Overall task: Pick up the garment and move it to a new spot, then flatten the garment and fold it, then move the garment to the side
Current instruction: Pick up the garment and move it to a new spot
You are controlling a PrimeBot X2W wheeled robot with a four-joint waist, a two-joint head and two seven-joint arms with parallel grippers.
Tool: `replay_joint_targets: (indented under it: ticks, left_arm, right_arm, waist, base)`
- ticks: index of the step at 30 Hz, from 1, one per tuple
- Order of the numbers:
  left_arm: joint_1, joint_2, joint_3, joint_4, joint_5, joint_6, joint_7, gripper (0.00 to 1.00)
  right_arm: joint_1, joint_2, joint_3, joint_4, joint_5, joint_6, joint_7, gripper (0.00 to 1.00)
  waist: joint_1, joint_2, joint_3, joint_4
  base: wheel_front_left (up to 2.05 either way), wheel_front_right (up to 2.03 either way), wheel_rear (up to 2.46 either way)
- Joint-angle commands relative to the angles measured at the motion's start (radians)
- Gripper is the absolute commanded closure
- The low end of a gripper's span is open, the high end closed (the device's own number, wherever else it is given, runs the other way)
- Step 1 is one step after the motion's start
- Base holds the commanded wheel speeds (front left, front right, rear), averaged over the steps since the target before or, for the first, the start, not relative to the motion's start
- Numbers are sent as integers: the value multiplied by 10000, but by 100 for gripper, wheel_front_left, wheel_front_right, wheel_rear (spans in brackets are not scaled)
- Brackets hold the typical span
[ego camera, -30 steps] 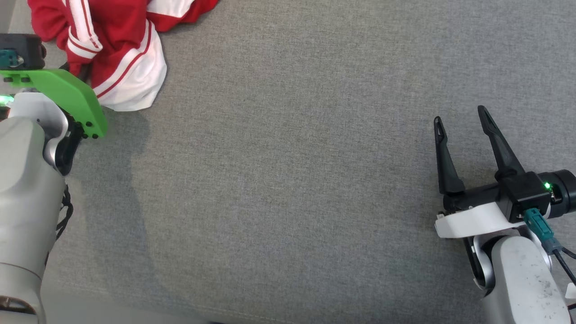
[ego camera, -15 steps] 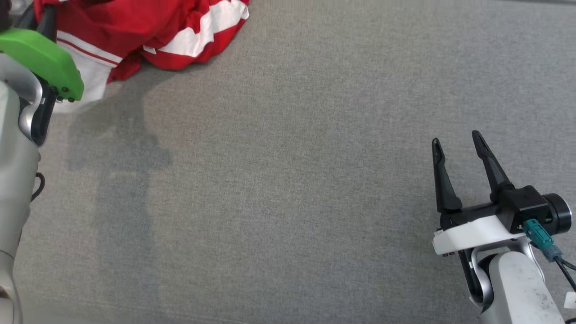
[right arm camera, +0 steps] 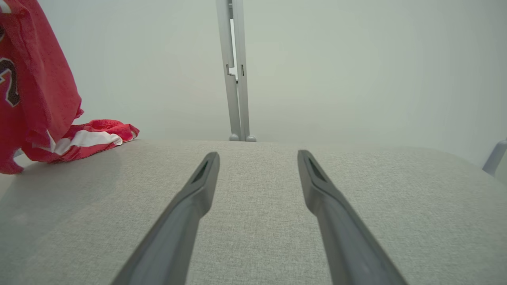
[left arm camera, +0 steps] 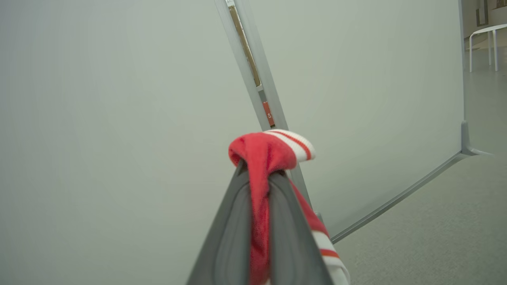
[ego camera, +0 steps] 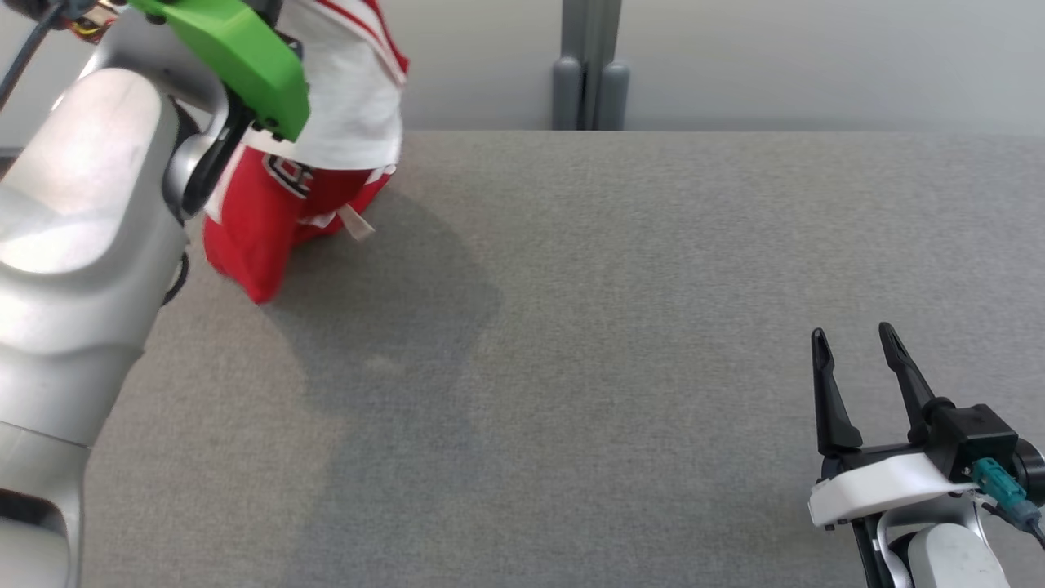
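The garment [ego camera: 269,220] is a red and white striped jersey that hangs at the far left of the grey table [ego camera: 620,327], its lower end trailing on the surface. My left gripper [left arm camera: 257,174] is shut on a bunched fold of the garment [left arm camera: 269,150], raised above the table behind its green wrist plate [ego camera: 237,49]. In the right wrist view the garment [right arm camera: 35,91] hangs at the left with a part lying on the table. My right gripper [ego camera: 853,343] stands open and holds nothing near the table's front right, low over the cloth surface.
A pale partition wall [ego camera: 775,57] with a grey post [ego camera: 586,73] stands right behind the table's far edge. A white table [left arm camera: 485,35] stands in the distance in the left wrist view.
My left gripper has closed on the garment and lifted it off the table. The head camera has tilted up, bringing the far edge and wall into view. My right gripper stays open.
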Motion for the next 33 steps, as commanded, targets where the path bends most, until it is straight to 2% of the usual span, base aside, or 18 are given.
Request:
replay_joint_targets:
  ticks: [1,7,13,18,22,27,33]
  left_arm:
    - [-114,-178,-50,-287,-174,-7,24,100]
    - [27,-1028,167,-1334,-977,70,-24,100]
    - [925,-1586,373,-1257,-1700,538,65,100]
    - [2539,-1507,352,-212,-2070,1098,-36,100]
    - [4043,-1513,577,1223,-2487,1467,-521,100]
    - [5342,-1751,951,2748,-3026,1632,-1087,100]
    - [6017,-2105,1296,3757,-3250,1650,-1503,100]
  right_arm:
    - [192,-25,-84,1,100,-12,-33,0]
    - [364,-22,-325,-33,81,-12,-33,0]
    - [366,-22,-440,-96,152,-13,-33,0]
    - [289,-20,-483,-161,240,-12,-33,0]
    - [144,-22,-564,-215,286,-12,-33,0]
    - [52,-22,-645,-190,271,-12,-33,0]
    - [25,-25,-546,-135,309,-12,-33,0]
  waist:
    - [1,-1,-982,-1337]
    - [1,-1,-998,-2221]
    - [1,-1,-752,-2732]
    - [1,-1,-403,-2823]
    - [1,-1,-157,-2772]
    - [1,-1,-7,-2518]
    - [1,-1,-27,-2147]
  base:
    - [0,0,0]
    - [0,0,0]
    - [0,0,0]
    - [0,0,0]
    - [0,0,0]
    - [0,0,0]
    - [0,0,0]
